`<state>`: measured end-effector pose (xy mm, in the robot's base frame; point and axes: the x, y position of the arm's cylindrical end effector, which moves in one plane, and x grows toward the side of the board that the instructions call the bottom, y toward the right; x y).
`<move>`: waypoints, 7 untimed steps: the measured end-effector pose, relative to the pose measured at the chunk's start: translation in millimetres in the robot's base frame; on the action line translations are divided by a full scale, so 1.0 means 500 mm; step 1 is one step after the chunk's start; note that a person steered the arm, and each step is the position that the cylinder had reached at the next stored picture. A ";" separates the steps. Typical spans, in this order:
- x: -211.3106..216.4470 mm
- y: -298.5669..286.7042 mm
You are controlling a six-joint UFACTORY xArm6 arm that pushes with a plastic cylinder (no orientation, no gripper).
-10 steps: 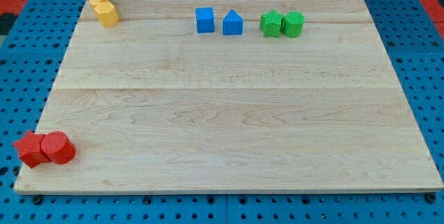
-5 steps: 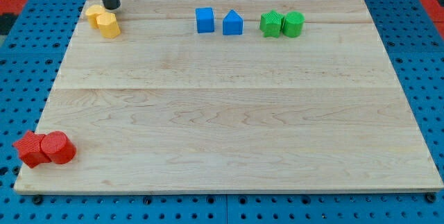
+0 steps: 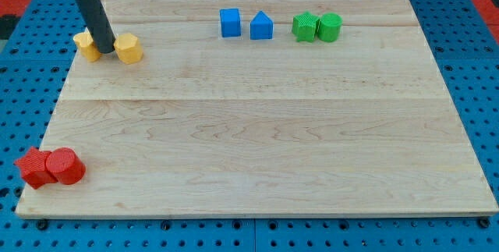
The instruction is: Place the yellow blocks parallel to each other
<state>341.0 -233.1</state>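
- my tip (image 3: 105,51) between two yellow blocks: one (image 3: 86,46) left, one (image 3: 128,48) right, far-left of board (image 3: 257,127)
- blue pair (image 3: 245,24), green pair (image 3: 317,26) far
- red pair (image 3: 50,166) near-left

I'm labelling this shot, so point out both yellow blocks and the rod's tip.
Left yellow block (image 3: 86,46): camera view, its visible top face.
Right yellow block (image 3: 128,48): camera view, centre of its top.
My tip (image 3: 104,50): camera view, rod's very end, between both blocks.
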 end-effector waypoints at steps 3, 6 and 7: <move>0.031 0.024; 0.147 0.123; 0.234 -0.080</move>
